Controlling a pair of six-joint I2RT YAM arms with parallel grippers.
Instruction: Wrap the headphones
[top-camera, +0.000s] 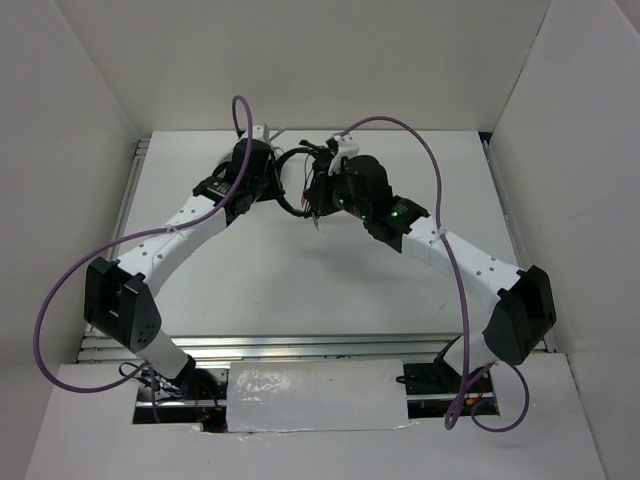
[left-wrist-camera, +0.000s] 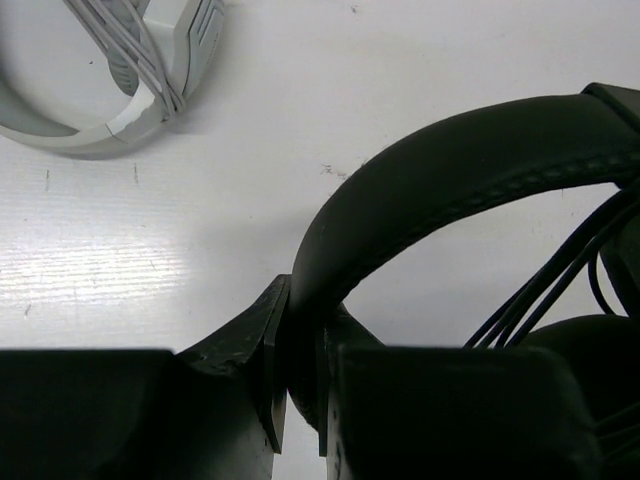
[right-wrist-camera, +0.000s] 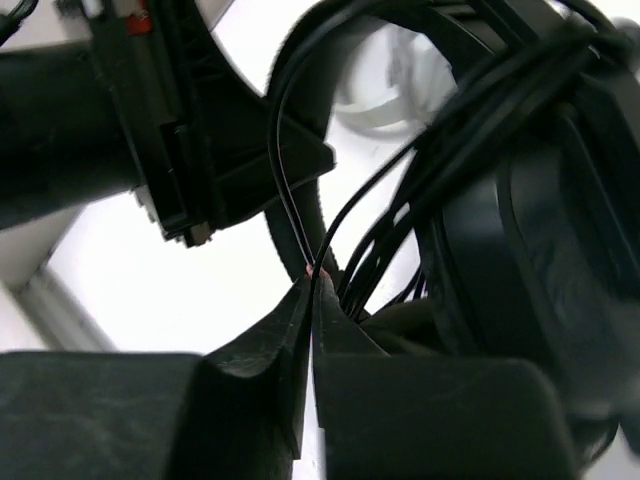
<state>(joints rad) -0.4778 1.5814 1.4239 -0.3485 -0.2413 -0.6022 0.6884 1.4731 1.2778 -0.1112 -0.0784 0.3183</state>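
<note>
The black headphones (top-camera: 297, 190) hang between my two grippers at the back middle of the table. My left gripper (left-wrist-camera: 298, 340) is shut on the padded headband (left-wrist-camera: 470, 170). Several turns of thin black cable (left-wrist-camera: 560, 270) run across the band towards an earcup at the right edge. My right gripper (right-wrist-camera: 315, 285) is shut on the cable (right-wrist-camera: 290, 200), pinched at the fingertips, with several loops of it (right-wrist-camera: 470, 120) lying over an earcup (right-wrist-camera: 540, 270) beside it. In the top view the left gripper (top-camera: 268, 172) and right gripper (top-camera: 318, 195) sit close together.
A grey-white pair of headphones with its cable wrapped lies on the table beyond the left gripper; it also shows pale behind the cables in the right wrist view (right-wrist-camera: 390, 90). White walls enclose the table (top-camera: 320, 270) on three sides. Purple arm cables loop above both arms.
</note>
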